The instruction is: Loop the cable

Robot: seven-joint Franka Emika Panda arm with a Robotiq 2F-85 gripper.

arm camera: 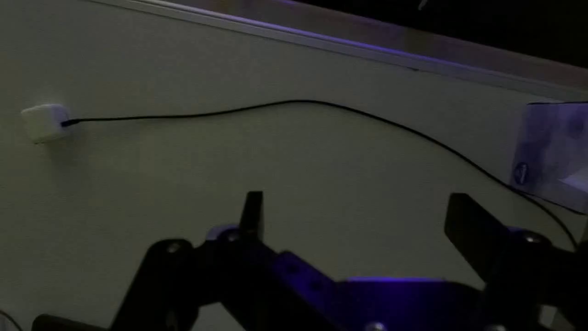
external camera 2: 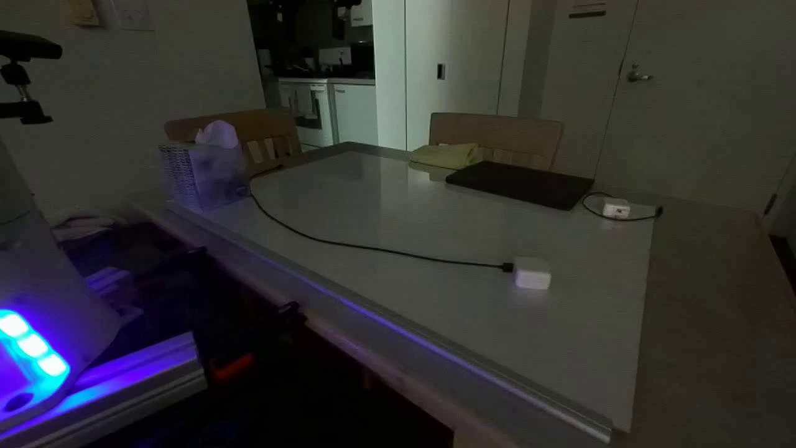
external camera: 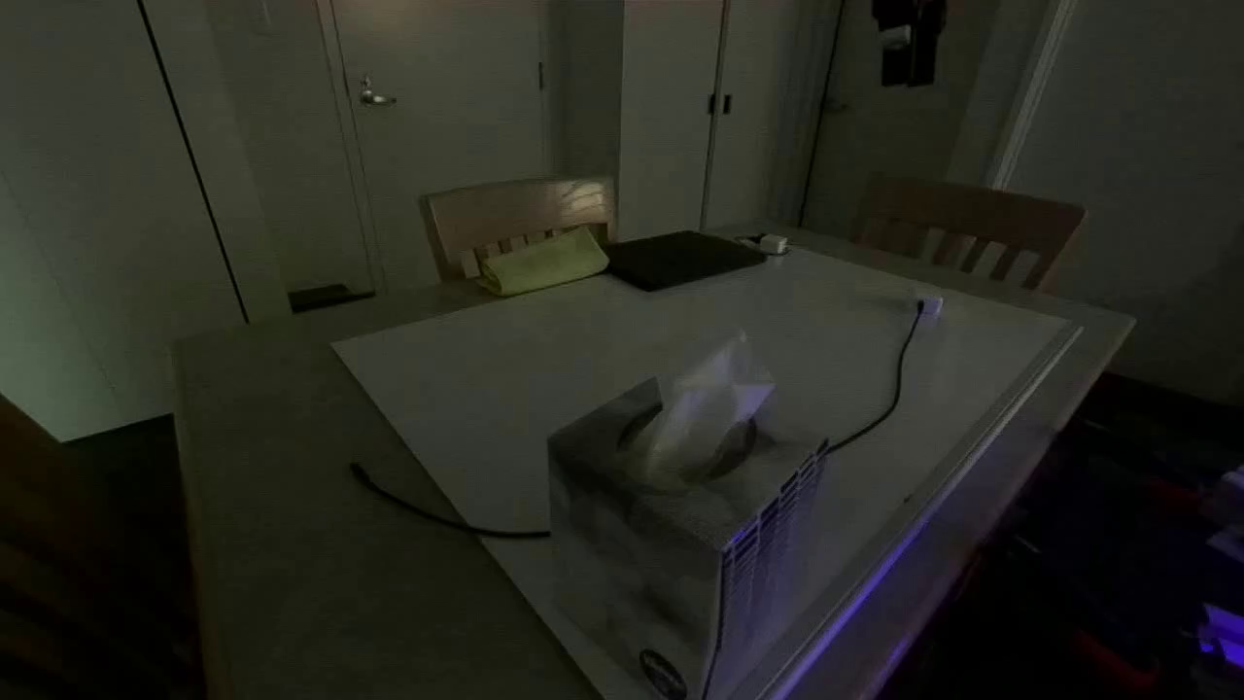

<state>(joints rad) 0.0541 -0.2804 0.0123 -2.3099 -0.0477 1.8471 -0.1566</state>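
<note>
In an exterior view the table (external camera: 282, 467) bears the box (external camera: 632, 554), pad (external camera: 685, 260) at its twelve o'clock, cloth (external camera: 544, 264) at eleven, and the cable (external camera: 510, 533), partly masked by the box. The wrist view shows the gripper (arm camera: 356, 195), jaws wide, holding nothing; there the cable crosses the gripper's twelve o'clock, plug (arm camera: 45, 122) at nine.
</note>
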